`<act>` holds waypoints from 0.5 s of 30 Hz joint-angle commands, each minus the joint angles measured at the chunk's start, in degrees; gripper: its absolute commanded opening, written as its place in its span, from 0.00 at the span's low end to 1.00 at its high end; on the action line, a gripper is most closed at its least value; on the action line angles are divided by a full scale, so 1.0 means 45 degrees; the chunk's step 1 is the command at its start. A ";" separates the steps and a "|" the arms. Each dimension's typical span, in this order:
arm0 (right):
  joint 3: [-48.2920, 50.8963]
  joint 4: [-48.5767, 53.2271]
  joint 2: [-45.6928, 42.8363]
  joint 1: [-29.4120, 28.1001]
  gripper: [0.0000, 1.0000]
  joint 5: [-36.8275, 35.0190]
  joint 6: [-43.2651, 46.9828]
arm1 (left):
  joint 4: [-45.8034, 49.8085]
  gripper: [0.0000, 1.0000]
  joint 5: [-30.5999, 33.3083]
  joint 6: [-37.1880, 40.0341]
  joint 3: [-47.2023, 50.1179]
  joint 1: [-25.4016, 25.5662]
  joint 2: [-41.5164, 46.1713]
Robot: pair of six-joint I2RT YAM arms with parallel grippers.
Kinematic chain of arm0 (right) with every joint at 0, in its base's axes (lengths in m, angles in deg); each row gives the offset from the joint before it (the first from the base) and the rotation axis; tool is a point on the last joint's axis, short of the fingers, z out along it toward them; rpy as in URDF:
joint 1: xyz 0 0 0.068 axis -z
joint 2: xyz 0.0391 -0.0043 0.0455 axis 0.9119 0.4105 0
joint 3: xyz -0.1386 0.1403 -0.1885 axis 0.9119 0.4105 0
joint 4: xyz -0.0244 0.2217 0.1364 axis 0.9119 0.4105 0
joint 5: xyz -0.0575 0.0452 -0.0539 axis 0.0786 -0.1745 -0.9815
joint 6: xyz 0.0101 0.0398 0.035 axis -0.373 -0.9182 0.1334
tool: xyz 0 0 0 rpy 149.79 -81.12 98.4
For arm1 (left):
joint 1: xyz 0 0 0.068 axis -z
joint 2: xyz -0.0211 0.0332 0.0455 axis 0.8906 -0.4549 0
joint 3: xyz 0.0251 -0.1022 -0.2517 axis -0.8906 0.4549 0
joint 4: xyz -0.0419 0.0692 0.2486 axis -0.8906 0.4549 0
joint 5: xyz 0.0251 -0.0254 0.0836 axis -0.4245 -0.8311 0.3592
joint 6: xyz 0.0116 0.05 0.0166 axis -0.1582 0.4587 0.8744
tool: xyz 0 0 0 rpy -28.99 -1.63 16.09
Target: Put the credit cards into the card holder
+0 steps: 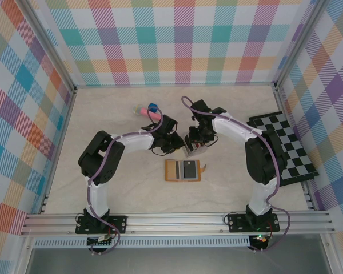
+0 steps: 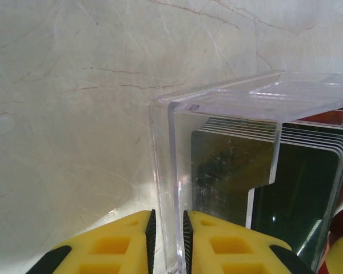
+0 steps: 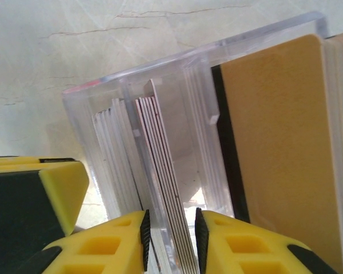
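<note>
Clear acrylic box (image 2: 257, 97) wall sits pinched in the left claw (image 2: 168, 240); the right claw (image 3: 170, 242) straddles, still open, thin rectangular credit cards (image 3: 160, 171) standing inside. Draw them straight up, clear of the dividers (image 3: 208, 97), toward the orange-brown leather-look card holder (image 1: 182, 170) lying open on the counter (image 1: 126, 188) nearby.
</note>
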 commanded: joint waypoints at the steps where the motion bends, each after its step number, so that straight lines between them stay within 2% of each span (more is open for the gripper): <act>1: -0.0329 -0.0197 -0.0125 0.0014 0.31 0.0808 -0.0138 | 0.0233 0.21 -0.0039 0.0268 -0.0136 -0.0092 0.0007; 10: -0.0754 -0.0400 0.0799 0.0044 0.39 0.1503 -0.0446 | 0.0230 0.20 -0.0045 0.0240 -0.0149 -0.0097 0.0002; 15: -0.0976 -0.0375 0.0937 0.0059 0.39 0.1739 -0.0579 | 0.0276 0.20 -0.0032 0.0221 -0.0141 -0.0101 0.0026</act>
